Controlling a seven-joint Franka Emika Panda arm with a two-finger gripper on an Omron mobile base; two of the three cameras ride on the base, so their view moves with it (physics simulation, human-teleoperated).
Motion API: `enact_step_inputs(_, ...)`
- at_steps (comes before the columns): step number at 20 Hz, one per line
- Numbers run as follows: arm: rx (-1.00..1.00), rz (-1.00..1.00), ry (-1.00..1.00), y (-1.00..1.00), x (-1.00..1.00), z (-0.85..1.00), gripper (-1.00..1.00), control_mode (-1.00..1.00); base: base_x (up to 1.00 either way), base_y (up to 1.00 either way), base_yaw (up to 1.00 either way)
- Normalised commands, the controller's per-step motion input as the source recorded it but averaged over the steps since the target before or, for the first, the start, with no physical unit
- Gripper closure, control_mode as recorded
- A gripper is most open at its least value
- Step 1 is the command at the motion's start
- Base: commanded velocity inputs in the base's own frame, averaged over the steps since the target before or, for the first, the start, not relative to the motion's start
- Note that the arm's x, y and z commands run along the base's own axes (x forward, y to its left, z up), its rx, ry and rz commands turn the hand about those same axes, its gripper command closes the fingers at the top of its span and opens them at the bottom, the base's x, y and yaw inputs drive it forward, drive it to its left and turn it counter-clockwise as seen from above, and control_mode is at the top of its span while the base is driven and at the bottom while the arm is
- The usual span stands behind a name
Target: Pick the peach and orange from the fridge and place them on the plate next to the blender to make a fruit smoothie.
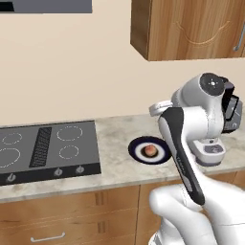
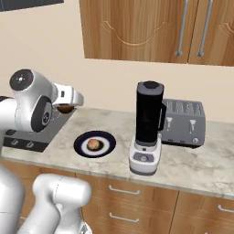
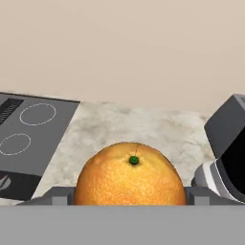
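A dimpled, matt-skinned bright orange (image 3: 130,177) fills the lower centre, over a mottled beige stone-look counter (image 3: 143,129), with a smooth matt dark-grey cooktop (image 3: 28,139) at left and a plain beige wall (image 2: 146,27) above.

orange (image 3: 130,178) clamped in hand (image 3: 129,196) | stove (image 3: 28,139) left | blender (image 3: 227,143) right

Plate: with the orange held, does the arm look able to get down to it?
Probably yes. The plate lies on open counter holding just the peach, with the blender off to one side; the pincer grips the orange.
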Motion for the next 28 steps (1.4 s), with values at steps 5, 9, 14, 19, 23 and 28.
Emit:
enact_step_inputs(5,0.07,-0.05,0.46,-0.44,0.36,-0.41,1.0,-1.0,0.0,0.0,0.0)
enact_step_inputs(9,0.03,0.0,0.21,-0.36,0.42,-0.87,1.0,-1.0,0.0,0.0,0.0)
enact_step_inputs(14,-0.05,0.0,0.31,-0.2,0.78,-1.0,1.0,-1.0,0.0,0.0,0.0)
enact_step_inputs(19,-0.06,0.0,0.14,0.0,0.34,-0.99,1.0,-1.0,0.0,0.0,0.0)
enact_step_inputs(23,0.0,0.0,0.03,-0.02,0.48,-0.78,1.0,-1.0,0.0,0.0,0.0)
enact_step_inputs(28,-0.01,0.0,0.0,-0.16,0.44,-0.63,1.0,-1.0,0.0,0.0,0.0)
